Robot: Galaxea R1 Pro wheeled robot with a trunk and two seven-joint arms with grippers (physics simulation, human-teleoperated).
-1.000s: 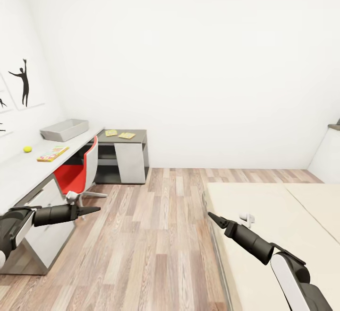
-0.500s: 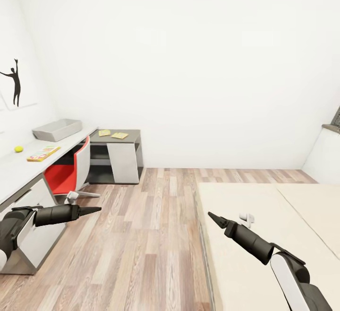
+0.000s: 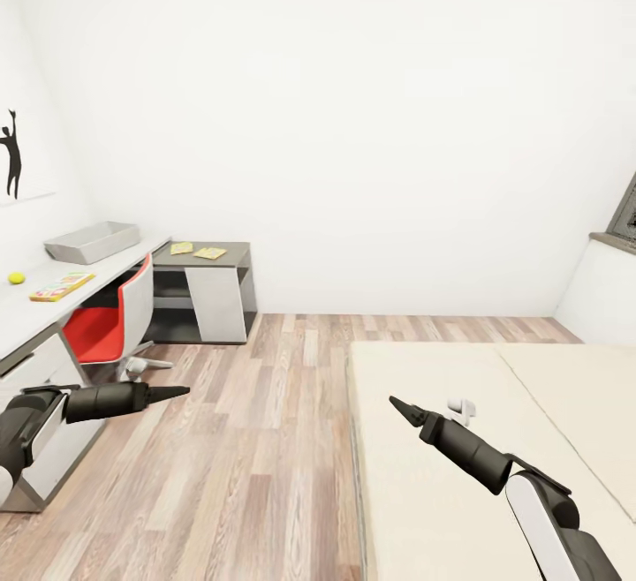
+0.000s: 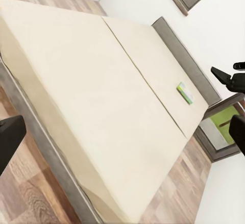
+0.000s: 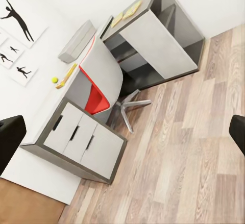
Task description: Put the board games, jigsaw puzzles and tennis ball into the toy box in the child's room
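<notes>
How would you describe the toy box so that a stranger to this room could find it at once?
Start at the long pale table along the left wall, behind the red chair. At its far end sits the toy box, a shallow grey tray with sloping sides. Unlike the small yellow ball and the flat colourful game box nearer, it is plain, open-topped and far larger.

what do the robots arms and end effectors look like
Both arms are matte black cylinders tapering to slim, pointed black tips: the left end effector and the right end effector. A glossy white shell covers the right forearm, edged in black. No cables or markings show.
</notes>
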